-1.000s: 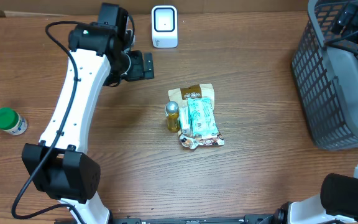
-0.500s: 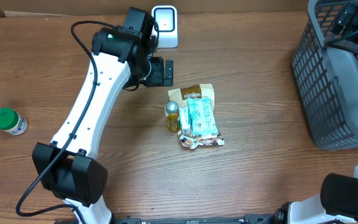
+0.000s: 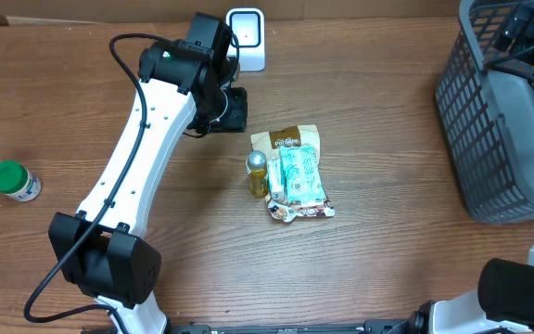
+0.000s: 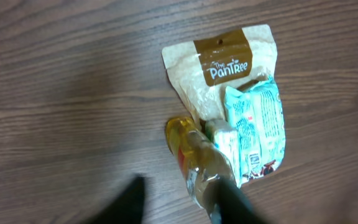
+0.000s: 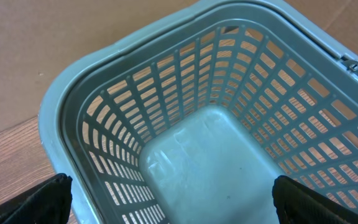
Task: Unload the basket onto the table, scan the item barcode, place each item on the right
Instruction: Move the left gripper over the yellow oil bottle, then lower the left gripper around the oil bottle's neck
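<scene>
A heap of items lies mid-table: a small yellow bottle (image 3: 257, 173) with a silver cap, a brown PanTree pouch (image 3: 290, 141) and a teal packet (image 3: 299, 176). The white scanner (image 3: 245, 39) stands at the table's back edge. My left gripper (image 3: 234, 109) hovers between the scanner and the heap. In the left wrist view its dark, blurred fingers (image 4: 132, 199) stand apart with bare wood between them, and the left gripper (image 4: 182, 190) holds nothing. The bottle (image 4: 197, 162) lies partly behind the right finger. My right gripper (image 5: 176, 205) is wide open over the grey basket (image 5: 210, 149).
A green-capped jar (image 3: 14, 180) stands at the far left. The grey basket (image 3: 499, 111) fills the right edge of the table. The pouch (image 4: 219, 68) and teal packet (image 4: 257, 130) overlap beside the bottle.
The left arm swung right from the back left towards the heap, then held almost still. Its jaws have narrowed. The right arm has not moved.
</scene>
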Robot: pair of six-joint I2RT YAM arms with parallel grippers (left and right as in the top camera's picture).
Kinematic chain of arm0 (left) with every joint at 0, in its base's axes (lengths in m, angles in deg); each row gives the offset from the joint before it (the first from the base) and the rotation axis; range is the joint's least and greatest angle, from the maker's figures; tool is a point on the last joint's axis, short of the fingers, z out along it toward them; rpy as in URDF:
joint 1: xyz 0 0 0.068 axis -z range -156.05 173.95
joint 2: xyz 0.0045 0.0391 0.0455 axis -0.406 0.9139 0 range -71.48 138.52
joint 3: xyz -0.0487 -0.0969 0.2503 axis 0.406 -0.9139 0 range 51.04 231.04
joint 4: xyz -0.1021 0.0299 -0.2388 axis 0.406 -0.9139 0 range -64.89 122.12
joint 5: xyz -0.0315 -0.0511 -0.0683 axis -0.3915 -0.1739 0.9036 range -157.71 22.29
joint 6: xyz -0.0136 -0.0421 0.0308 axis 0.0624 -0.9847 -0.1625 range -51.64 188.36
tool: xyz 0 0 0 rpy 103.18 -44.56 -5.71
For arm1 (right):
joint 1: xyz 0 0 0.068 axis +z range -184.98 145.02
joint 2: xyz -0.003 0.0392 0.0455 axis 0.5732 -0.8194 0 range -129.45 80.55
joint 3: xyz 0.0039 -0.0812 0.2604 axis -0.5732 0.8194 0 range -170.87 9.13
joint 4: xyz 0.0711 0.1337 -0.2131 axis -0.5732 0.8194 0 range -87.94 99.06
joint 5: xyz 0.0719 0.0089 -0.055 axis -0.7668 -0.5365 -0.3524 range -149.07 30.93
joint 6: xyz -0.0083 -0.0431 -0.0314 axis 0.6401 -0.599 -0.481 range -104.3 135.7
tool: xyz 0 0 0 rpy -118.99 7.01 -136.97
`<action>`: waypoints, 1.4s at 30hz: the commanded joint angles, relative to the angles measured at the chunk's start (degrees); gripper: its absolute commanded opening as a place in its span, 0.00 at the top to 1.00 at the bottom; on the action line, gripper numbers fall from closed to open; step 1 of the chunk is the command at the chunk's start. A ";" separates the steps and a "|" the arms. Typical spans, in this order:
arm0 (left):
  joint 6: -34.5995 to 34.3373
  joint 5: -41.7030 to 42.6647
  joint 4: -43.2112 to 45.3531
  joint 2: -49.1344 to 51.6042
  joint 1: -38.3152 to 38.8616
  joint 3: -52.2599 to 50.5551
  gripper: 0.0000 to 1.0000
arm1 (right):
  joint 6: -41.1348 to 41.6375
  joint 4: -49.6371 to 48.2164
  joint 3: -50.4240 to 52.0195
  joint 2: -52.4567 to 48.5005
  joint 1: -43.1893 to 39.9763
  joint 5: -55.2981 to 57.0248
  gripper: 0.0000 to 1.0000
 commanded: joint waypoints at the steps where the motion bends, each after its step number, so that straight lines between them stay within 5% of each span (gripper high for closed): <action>1: 0.68 1.84 -0.74 -0.09 0.81 -0.37 0.96 | 0.22 -0.20 -1.03 0.55 -0.02 0.57 0.00; 10: 0.68 3.48 -1.53 -0.09 2.38 -0.42 0.96 | 0.22 -0.20 -1.03 0.55 -0.02 0.57 0.00; 17: 0.70 3.21 -1.25 -0.09 4.92 -0.42 0.74 | 0.22 -0.22 -1.03 0.55 -0.02 0.57 0.00; 21: 0.68 3.26 -1.01 -0.07 6.19 -0.42 0.25 | 0.22 -0.22 -1.03 0.55 -0.02 0.57 0.00; 25: 0.68 3.21 -0.98 -0.04 7.85 -0.42 0.02 | 0.22 -0.20 -1.03 0.55 -0.02 0.57 0.00; 42: -1.20 -0.94 -0.31 0.04 12.00 -0.44 0.00 | 0.22 -0.22 -1.03 0.55 -0.02 0.57 0.00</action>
